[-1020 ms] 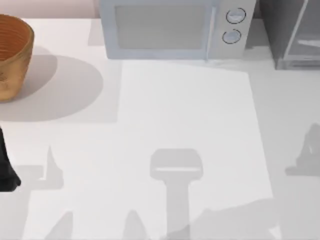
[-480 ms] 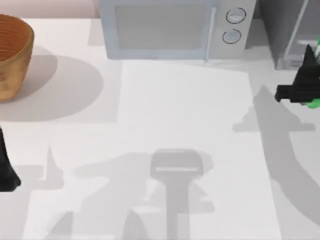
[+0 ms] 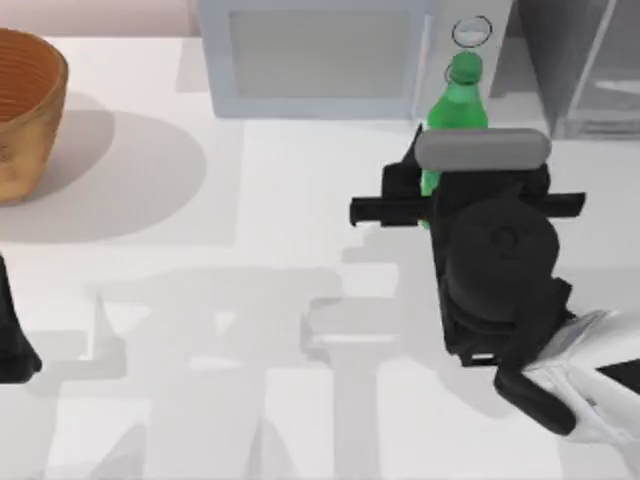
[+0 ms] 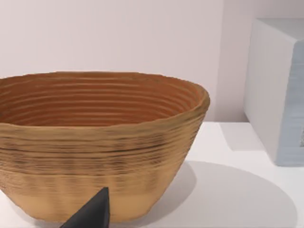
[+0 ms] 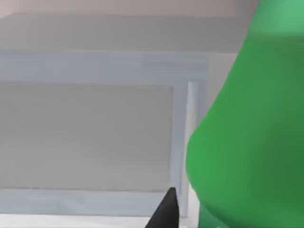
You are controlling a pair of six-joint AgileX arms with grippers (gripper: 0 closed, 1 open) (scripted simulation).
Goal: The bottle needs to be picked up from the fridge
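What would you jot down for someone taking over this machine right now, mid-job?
Right tool: shut on the bottle, holding it upright over the table in front of the microwave.
Left tool: parked at the table's left edge, near the basket.
Fridge: back right corner.
Done: the bottle is out of the fridge and in hand.
Left: lowering the bottle and setting it down on the table.
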